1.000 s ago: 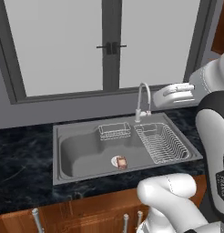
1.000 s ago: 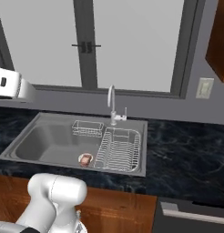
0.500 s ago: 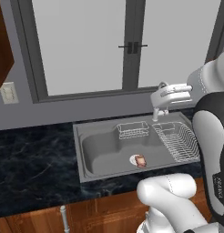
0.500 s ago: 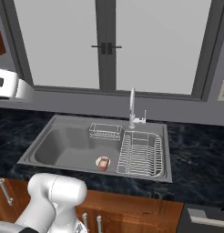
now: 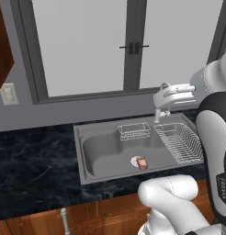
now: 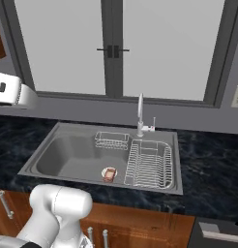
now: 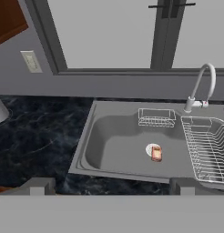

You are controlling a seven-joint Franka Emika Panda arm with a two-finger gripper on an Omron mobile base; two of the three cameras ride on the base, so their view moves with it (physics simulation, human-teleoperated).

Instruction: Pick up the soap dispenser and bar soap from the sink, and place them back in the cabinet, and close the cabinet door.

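The small reddish-brown rectangular bar soap point(image 7: 156, 154) lies on the floor of the grey stainless steel sink point(image 7: 114, 150), overlapping the round white drain, in front of the small wire basket point(image 7: 156, 117). Descend straight over the block, closing across its narrow sides. The fingers point(image 7: 40, 186) hover high above the sink, well apart, holding nothing.

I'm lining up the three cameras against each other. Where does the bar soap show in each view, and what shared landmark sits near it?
Left base view: the bar soap lies on the sink floor, right of centre, beside the round white drain.
Right base view: low in the basin, just left of the dish rack.
Hand view: mid-basin, below the small wire basket.
Shared landmark: the dish rack beside it.
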